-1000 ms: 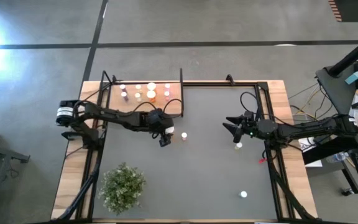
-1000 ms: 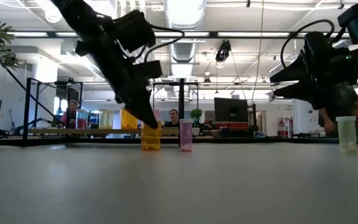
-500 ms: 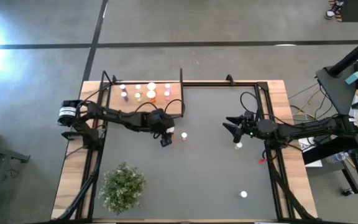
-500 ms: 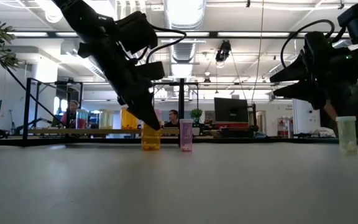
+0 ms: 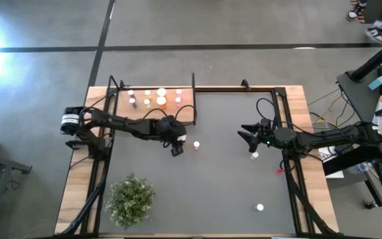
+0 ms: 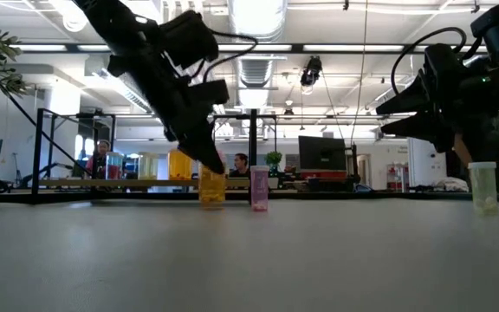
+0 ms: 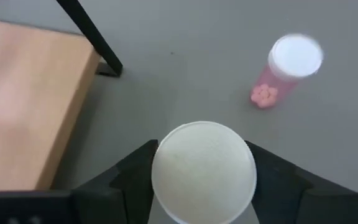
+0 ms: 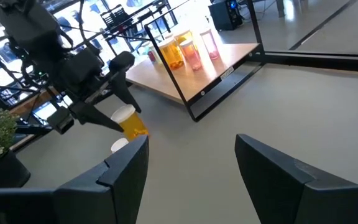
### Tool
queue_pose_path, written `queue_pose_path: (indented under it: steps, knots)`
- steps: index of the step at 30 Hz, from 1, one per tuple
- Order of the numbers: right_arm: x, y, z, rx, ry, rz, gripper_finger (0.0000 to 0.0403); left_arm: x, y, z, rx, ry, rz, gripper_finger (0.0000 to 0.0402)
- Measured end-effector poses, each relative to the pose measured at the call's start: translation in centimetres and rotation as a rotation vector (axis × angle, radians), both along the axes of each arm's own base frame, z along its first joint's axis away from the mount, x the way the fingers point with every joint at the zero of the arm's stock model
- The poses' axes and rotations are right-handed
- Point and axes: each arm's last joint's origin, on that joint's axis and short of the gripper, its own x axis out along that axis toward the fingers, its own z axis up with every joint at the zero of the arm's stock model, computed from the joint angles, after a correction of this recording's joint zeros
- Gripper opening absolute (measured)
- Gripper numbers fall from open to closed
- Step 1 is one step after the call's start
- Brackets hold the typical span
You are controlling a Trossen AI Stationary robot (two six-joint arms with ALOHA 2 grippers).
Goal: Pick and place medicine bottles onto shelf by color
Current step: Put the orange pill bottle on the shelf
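Observation:
My left gripper is shut on an orange white-capped bottle just off the shelf's near right corner. The bottle's cap fills the gap between the fingers in the left wrist view. A pink bottle stands on the table beside it. The light-wood shelf at the far left carries several bottles. My right gripper is open and empty above the table's right part. A white bottle stands just near of it. Another white bottle stands near the front right. My left gripper pinches the orange bottle at its top, by the sides of the white cap, between its two fingers. The fingers come slanting down from above and from the table's left. The bottle stands below them, roughly upright, with its base on the table.
A green bushy plant stands at the near left. Black upright rods edge the shelf. A black frame rail runs along the table's right side. Open grey tabletop lies between the two arms.
My left gripper has closed on the orange bottle, whose base is still on the table. My right gripper has kept still.

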Motion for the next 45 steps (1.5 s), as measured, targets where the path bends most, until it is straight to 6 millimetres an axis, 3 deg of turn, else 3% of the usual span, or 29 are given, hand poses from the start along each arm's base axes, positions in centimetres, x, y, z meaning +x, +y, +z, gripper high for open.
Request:
queue_pose_path:
  steps: [5,11,17,29,45]
  knots:
    - [0.0,0.0,0.0,0.000,0.000,0.000,0.0228,-0.7,0.2,2.2,0.024,-0.064,0.022,0.0200]
    - [0.0,0.0,0.0,0.000,0.001,-0.001,0.0228,-2.9,1.4,4.1,0.083,-0.014,0.118,0.0201]
    - [0.0,0.0,0.0,0.000,0.002,0.000,0.0228,-4.7,3.4,5.3,0.106,-0.025,0.309,0.0202]
    - [0.0,0.0,0.0,0.000,0.002,0.000,0.0228,-6.7,6.3,4.5,0.063,0.047,0.519,0.0203]
    - [0.0,0.0,0.0,0.000,0.002,0.000,0.0228,-6.6,6.8,3.9,0.030,0.039,0.575,0.0203]
